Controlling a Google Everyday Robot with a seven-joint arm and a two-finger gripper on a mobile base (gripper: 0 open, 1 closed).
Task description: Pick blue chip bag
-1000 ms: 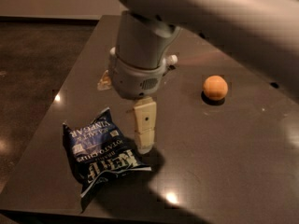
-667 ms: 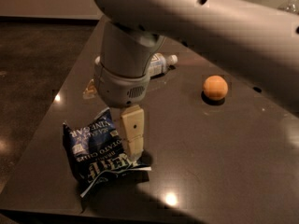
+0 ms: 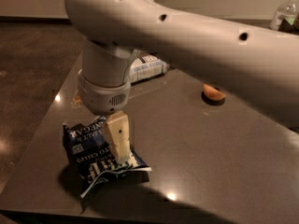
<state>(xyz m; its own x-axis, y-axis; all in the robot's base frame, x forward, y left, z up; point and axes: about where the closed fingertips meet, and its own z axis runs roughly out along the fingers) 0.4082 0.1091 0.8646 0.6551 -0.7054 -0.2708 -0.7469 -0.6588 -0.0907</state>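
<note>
While my pincer (image 3: 119,154) pointed straight down onto the blue chip bag (image 3: 91,155), I could not tell whether it was spread or pressed together. That bag lay crumpled near the tabletop's (image 3: 210,162) front edge, an orange (image 3: 213,93) well apart.

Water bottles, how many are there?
2 bottles: one lying on the table behind the arm, one upright top right; more may be hidden. Gripper over the blue chip bag.

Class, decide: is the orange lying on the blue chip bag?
No: the orange lies on the table, well apart from the blue chip bag, over which the gripper hangs low.
</note>
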